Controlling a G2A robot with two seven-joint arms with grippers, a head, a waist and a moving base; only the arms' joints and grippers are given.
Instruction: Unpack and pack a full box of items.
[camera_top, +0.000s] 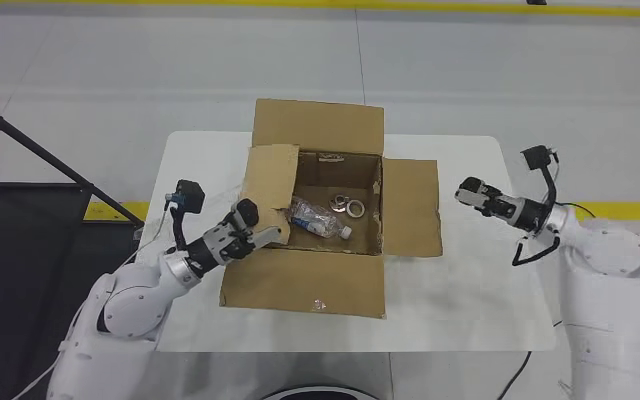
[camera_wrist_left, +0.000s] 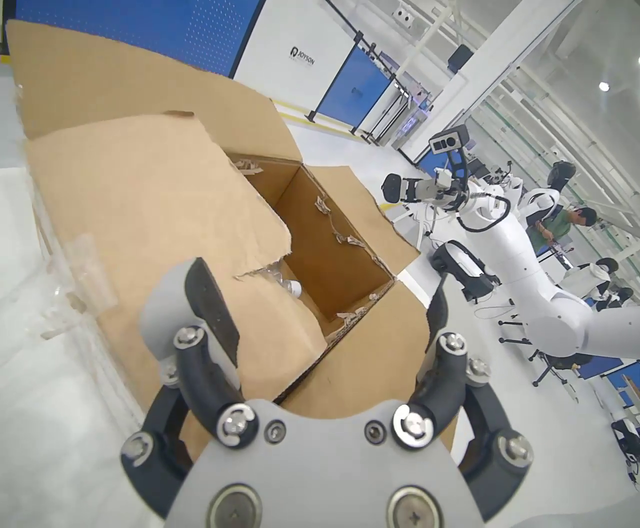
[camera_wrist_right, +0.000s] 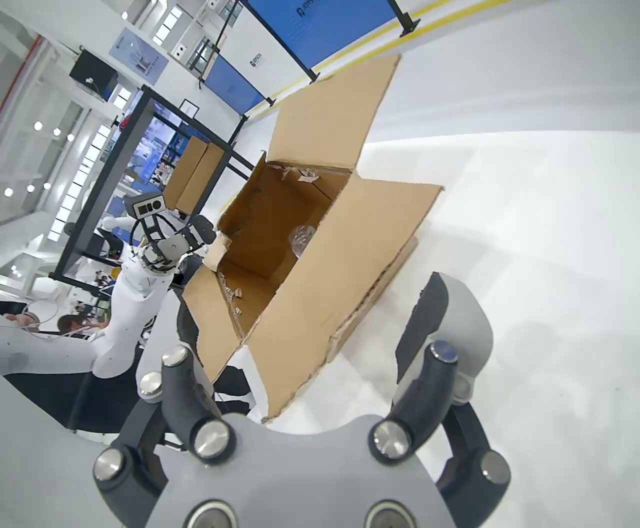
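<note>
Both arms moving at the open box, nothing gripped

The left end effector (camera_top: 262, 228) is wide open and angled in toward the cardboard box (camera_top: 305, 285). The box's raised left flap (camera_wrist_left: 150, 200) sits right in front of its fingers (camera_wrist_left: 210, 300), but I can't tell if they touch it. Just past that flap, down inside the box, there's a clear plastic bottle (camera_top: 318, 222), and a bit further on 2 tape rolls (camera_top: 348, 206). The right end effector (camera_top: 465, 192) is also spread open. It hangs over the white tabletop (camera_top: 470, 300) with the forearm stretched out level, pointing at the box. The flat right flap (camera_top: 412, 205) lies near it, just ahead, with a gap between.
</note>
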